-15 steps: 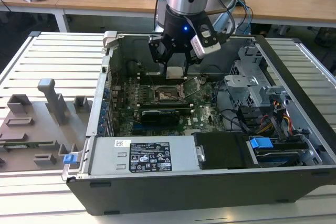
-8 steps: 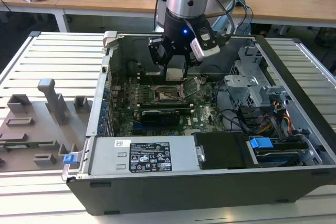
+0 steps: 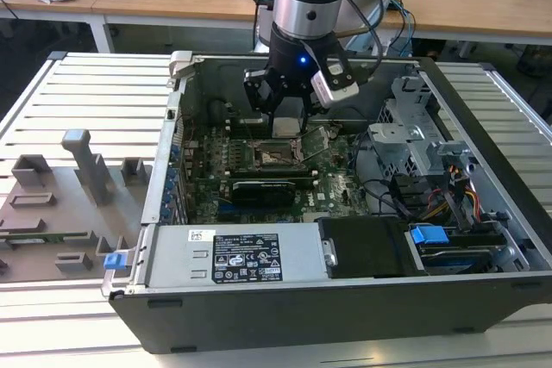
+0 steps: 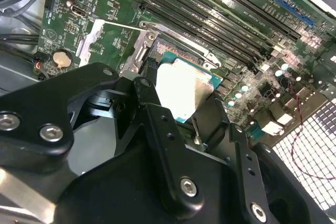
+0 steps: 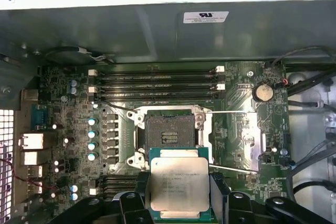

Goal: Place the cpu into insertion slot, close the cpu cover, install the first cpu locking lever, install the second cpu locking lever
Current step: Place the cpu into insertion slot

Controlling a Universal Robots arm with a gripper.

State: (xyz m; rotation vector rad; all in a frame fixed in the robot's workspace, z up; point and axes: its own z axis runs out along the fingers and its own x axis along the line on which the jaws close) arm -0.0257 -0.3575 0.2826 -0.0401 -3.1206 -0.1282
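On step one: getting the cpu (image 5: 178,190) into the insertion slot (image 5: 169,132). Holding the cpu pinched by two opposite edges between the fingers (image 5: 218,188), metal top showing. Hovering clear of the board (image 5: 239,90), with the bare insertion slot just beyond the fingers and the cpu cover (image 5: 233,140) flipped open beside it. Calls for squaring the cpu over the slot, then lowering it flat, no tilt.
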